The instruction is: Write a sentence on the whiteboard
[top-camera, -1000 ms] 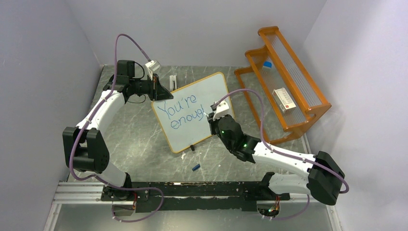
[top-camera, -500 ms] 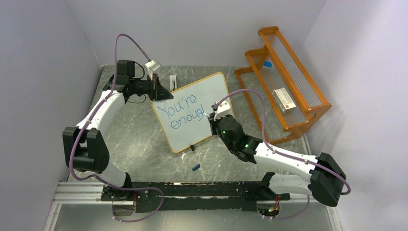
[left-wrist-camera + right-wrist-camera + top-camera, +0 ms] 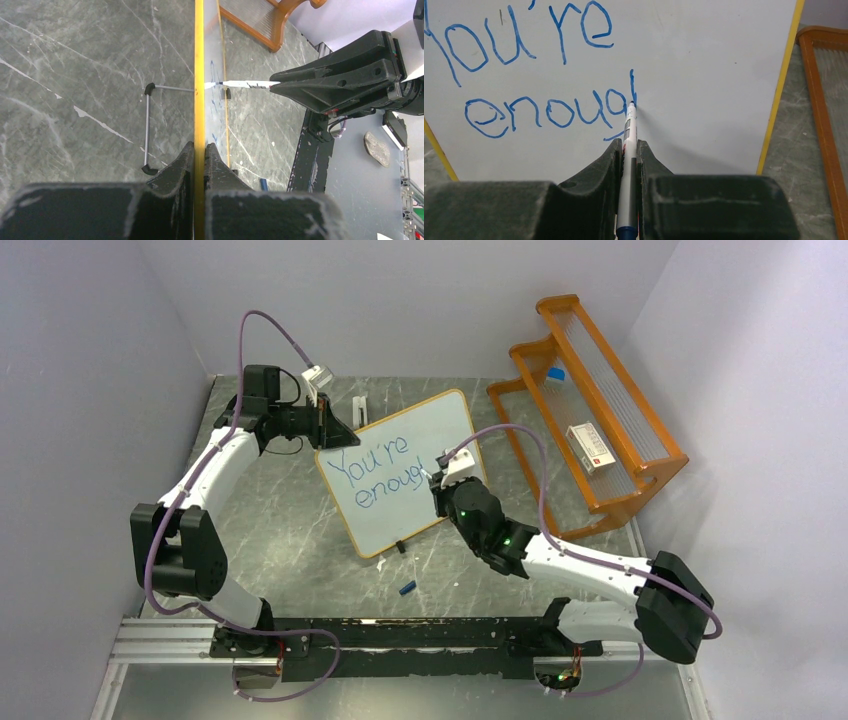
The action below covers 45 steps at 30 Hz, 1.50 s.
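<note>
Your left gripper (image 3: 199, 148) pinches the edge of the whiteboard (image 3: 445, 425). Your right gripper (image 3: 628, 145) clamps the marker (image 3: 629, 125), tip touching it. Grey marbled table (image 3: 290, 520), pale walls (image 3: 400, 310), orange rack (image 3: 660, 462) in its far-right corner.

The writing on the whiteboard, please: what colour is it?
Blue; the right wrist view shows the writing best.

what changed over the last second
Hardly anything: the right end effector, shut on the marker, shifted only slightly at the end of "enoug" on the whiteboard. The left end effector stays clamped on the board's yellow edge; whiteboard and orange rack did not move.
</note>
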Motion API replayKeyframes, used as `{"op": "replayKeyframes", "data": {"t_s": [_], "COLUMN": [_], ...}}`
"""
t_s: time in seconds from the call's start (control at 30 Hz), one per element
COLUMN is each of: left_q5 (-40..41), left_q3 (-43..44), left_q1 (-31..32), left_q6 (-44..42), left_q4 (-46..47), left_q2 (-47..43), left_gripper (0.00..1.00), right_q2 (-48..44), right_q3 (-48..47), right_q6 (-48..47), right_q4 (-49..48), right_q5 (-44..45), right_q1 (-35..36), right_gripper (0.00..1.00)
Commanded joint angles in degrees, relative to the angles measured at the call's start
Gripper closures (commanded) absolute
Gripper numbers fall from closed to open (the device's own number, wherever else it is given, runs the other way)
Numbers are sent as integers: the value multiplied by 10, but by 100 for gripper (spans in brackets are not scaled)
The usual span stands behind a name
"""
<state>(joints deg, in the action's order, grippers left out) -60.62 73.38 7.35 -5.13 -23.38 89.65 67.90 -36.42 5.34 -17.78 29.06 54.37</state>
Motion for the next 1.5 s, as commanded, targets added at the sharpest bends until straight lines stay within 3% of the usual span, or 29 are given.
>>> {"op": "replayKeyframes", "data": {"t_s": [0.0, 0.47, 1.47], "left_q5": [39, 38, 40], "left_q3": [-2, -1, -1], "left_q1": [3, 3, 3], "left_q6": [-39, -38, -38], "left_q4": [-21, -22, -20], "left_q2": [18, 19, 18], "left_gripper": [95, 95, 95], "right_q2": [10, 17, -18], "right_q3": [-13, -20, 15], "right_q6": [-9, -22, 32], "right_q4": [-35, -50, 37], "right_q5": [12, 25, 10], "right_q1": [-5, -16, -22], "right_gripper": [100, 100, 100]}}
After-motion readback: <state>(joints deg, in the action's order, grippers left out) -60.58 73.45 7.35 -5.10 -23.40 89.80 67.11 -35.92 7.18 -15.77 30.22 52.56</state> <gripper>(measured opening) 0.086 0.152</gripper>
